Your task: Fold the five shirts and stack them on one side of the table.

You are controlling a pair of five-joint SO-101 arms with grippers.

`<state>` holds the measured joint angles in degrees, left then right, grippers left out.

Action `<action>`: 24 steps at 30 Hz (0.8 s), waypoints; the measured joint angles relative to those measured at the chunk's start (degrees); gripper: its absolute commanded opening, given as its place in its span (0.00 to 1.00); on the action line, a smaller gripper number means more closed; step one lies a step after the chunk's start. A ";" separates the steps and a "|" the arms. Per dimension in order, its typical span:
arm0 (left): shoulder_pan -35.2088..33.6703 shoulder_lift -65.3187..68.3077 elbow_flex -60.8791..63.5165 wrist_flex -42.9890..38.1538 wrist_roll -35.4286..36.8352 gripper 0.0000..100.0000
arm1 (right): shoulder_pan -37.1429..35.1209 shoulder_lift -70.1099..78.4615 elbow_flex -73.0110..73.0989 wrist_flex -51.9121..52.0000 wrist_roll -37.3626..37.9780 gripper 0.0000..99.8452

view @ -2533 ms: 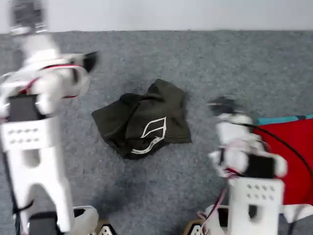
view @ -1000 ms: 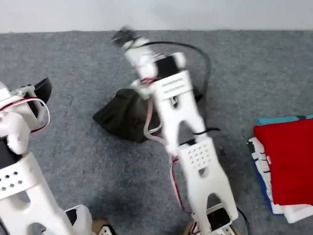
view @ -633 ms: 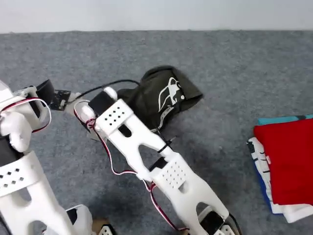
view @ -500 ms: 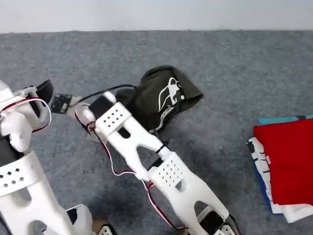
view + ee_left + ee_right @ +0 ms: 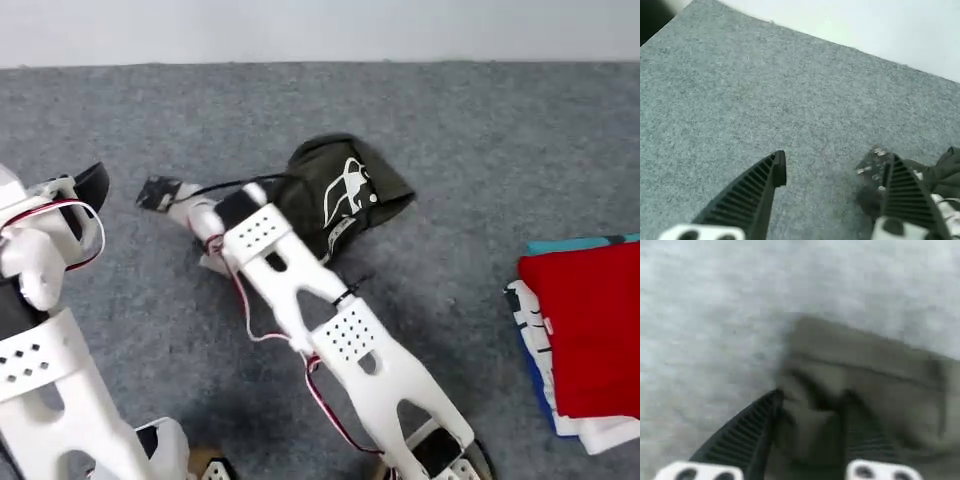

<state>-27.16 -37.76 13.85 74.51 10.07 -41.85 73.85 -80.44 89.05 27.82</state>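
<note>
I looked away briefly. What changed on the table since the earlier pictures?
The right pincer swung leftward across the table and now closes on the left part of the dark shirt, which shifted toward the far wall and bunched up. The left pincer drew back leftward. The folded stack stayed.

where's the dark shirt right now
In the high view the dark shirt lies crumpled mid-table against the right arm, left of the folded stack.

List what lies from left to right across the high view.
left gripper → dark shirt → stack of folded shirts, red one on top. The right arm stretches across the middle, so it is left out.
</note>
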 measured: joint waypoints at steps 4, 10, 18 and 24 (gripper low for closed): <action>0.00 0.00 0.00 0.00 0.00 0.31 | 1.41 -0.18 -8.53 9.67 -0.18 0.01; 0.00 0.00 0.00 0.00 0.00 0.31 | 1.49 -10.73 -12.66 11.43 0.00 0.01; 0.00 0.00 0.00 0.00 0.00 0.31 | 3.87 -30.95 -13.19 11.52 0.09 0.01; 0.00 0.00 0.00 0.00 0.00 0.31 | 7.12 -45.98 -13.19 11.60 0.09 0.01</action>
<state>-27.16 -37.76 13.85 74.51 10.07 -34.73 27.87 -93.63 100.66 27.91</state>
